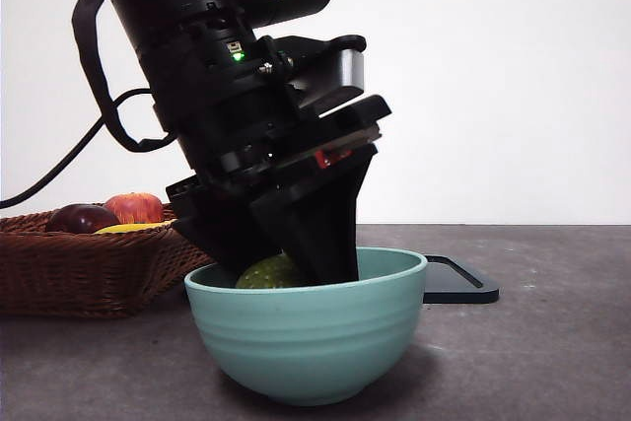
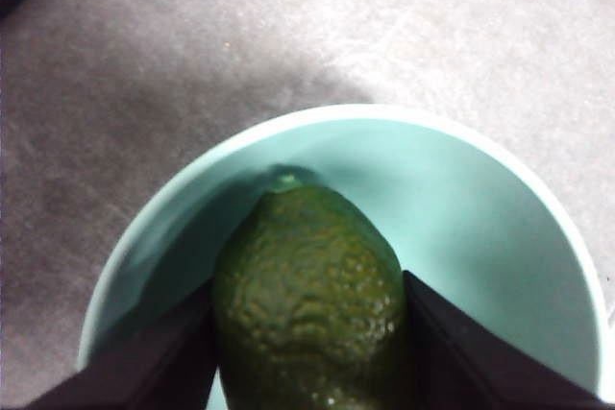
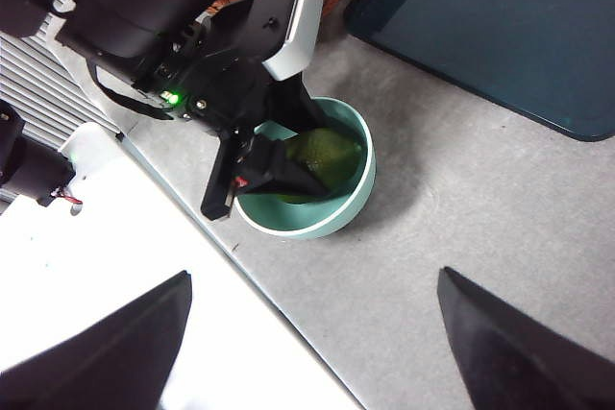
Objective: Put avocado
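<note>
Lying avocado [image 2: 309, 295], stem end toward bowl [image 2: 500, 237] wall.

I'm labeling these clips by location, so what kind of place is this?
Probably a robot lab bench with a kitchen-style setup: a plain grey table, a bare white wall, a wicker basket of fruit, and the left gripper holding an avocado in a teal bowl.

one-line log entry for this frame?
left tool: shut on avocado | avocado: inside teal bowl | right tool: open, waiting above table
</note>
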`<state>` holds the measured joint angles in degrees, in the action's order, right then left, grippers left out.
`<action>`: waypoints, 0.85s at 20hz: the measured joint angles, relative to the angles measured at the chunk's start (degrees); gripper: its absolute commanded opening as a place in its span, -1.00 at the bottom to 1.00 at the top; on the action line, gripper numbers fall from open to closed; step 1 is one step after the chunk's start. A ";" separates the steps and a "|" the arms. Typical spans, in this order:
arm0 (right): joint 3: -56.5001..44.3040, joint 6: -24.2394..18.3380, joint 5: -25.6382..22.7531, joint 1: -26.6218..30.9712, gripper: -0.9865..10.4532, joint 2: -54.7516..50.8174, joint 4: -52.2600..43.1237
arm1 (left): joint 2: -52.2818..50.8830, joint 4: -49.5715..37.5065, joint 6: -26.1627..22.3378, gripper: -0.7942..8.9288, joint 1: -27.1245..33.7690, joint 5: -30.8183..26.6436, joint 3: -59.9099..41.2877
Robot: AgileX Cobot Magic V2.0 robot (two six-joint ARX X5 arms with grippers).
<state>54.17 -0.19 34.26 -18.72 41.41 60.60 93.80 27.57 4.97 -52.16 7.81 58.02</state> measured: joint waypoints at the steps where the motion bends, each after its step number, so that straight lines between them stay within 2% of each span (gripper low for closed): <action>1: 0.00 0.00 0.00 0.00 -0.11 0.00 0.00 | 0.00 -0.11 0.00 -0.18 -0.07 0.00 0.11; 6: 0.00 -0.02 0.00 0.00 -0.11 0.00 0.00 | 0.00 0.66 0.26 -0.18 -0.57 0.00 1.27; 12: 0.00 0.00 0.00 0.00 -0.11 0.00 0.00 | 0.00 9.35 0.33 -0.19 -0.57 0.00 9.40; 17: 0.00 0.00 -0.04 0.00 -0.11 0.00 0.00 | -4.50 11.43 0.31 -0.19 2.62 0.02 14.12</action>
<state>54.17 -0.19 34.22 -18.72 41.41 60.60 89.30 39.00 5.28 -49.54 7.84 72.14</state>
